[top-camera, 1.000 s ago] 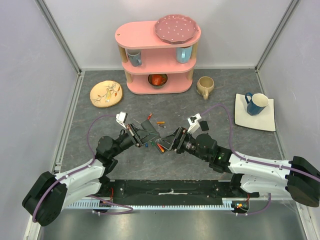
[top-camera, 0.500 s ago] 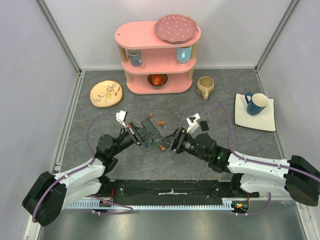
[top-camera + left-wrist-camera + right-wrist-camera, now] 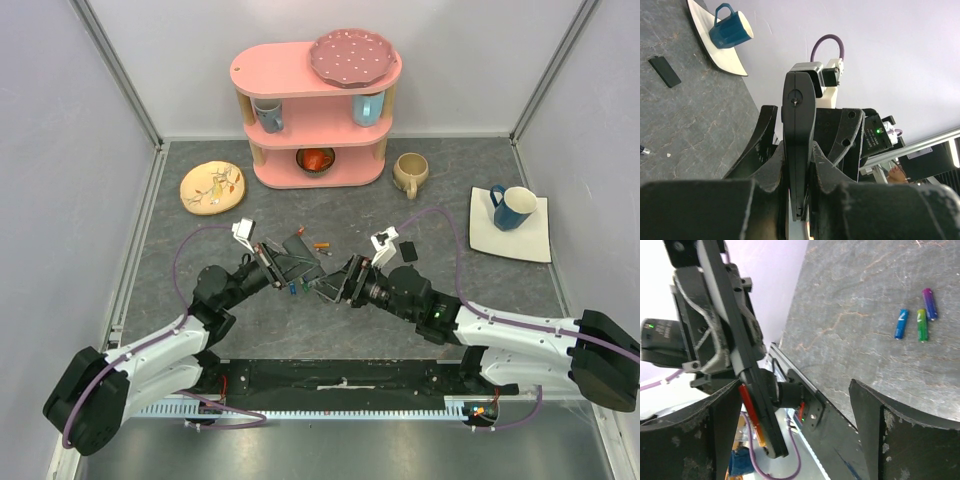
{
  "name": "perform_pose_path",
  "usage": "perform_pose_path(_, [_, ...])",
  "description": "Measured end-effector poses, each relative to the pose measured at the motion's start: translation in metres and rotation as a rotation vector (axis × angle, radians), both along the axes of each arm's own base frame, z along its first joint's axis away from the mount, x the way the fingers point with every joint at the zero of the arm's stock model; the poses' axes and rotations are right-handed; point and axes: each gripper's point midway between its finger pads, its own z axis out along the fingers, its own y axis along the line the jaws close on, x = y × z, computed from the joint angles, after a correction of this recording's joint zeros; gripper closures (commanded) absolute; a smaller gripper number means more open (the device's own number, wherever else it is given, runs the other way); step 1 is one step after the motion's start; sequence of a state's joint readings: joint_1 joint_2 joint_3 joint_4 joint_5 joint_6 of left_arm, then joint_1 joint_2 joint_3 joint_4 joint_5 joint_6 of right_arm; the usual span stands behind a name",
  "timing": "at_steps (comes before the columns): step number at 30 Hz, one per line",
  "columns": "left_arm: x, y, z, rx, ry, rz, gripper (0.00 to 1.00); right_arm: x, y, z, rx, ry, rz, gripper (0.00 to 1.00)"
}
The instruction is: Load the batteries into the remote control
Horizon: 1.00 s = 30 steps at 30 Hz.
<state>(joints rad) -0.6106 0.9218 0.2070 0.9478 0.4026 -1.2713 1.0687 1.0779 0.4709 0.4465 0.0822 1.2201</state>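
Observation:
My left gripper [image 3: 287, 264] is shut on the black remote control [image 3: 798, 125] and holds it edge-on above the table, tilted toward the right arm. In the right wrist view the remote [image 3: 732, 335] carries a red-and-orange battery [image 3: 750, 412] along its recess. My right gripper [image 3: 800, 435] is open, with the remote and that battery at its left finger [image 3: 687, 440]; it also shows in the top view [image 3: 334, 283]. Blue [image 3: 901, 323], green [image 3: 922, 325] and purple [image 3: 929, 303] batteries lie loose on the table. An orange battery [image 3: 321, 245] lies behind the grippers.
A small black cover [image 3: 407, 250] lies to the right of the grippers. A blue mug [image 3: 512, 207] stands on a white square plate [image 3: 535, 240] at the right. A beige mug [image 3: 410, 173], a pink shelf [image 3: 315, 110] and a patterned plate [image 3: 212, 187] stand at the back.
Both grippers have hardly moved. The red battery that showed at my right gripper's tips one second ago is no longer seen in the top view.

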Motion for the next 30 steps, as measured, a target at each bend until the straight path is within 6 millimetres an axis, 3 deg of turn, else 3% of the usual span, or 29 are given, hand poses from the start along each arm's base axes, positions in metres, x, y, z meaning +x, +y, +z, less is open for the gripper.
perform_pose_path(12, [0.008, -0.008, -0.019, 0.058, 0.061, -0.008, 0.98, -0.007, -0.001, -0.022, -0.180, -0.015, 0.069, 0.02])
perform_pose_path(22, [0.009, -0.010, -0.027, 0.073, 0.080, -0.018, 0.98, -0.006, 0.004, 0.006, -0.186, -0.089, 0.101, 0.02])
perform_pose_path(30, [0.006, -0.010, -0.020, 0.058, 0.054, -0.032, 0.98, -0.004, -0.011, 0.025, -0.203, -0.159, 0.093, 0.04])
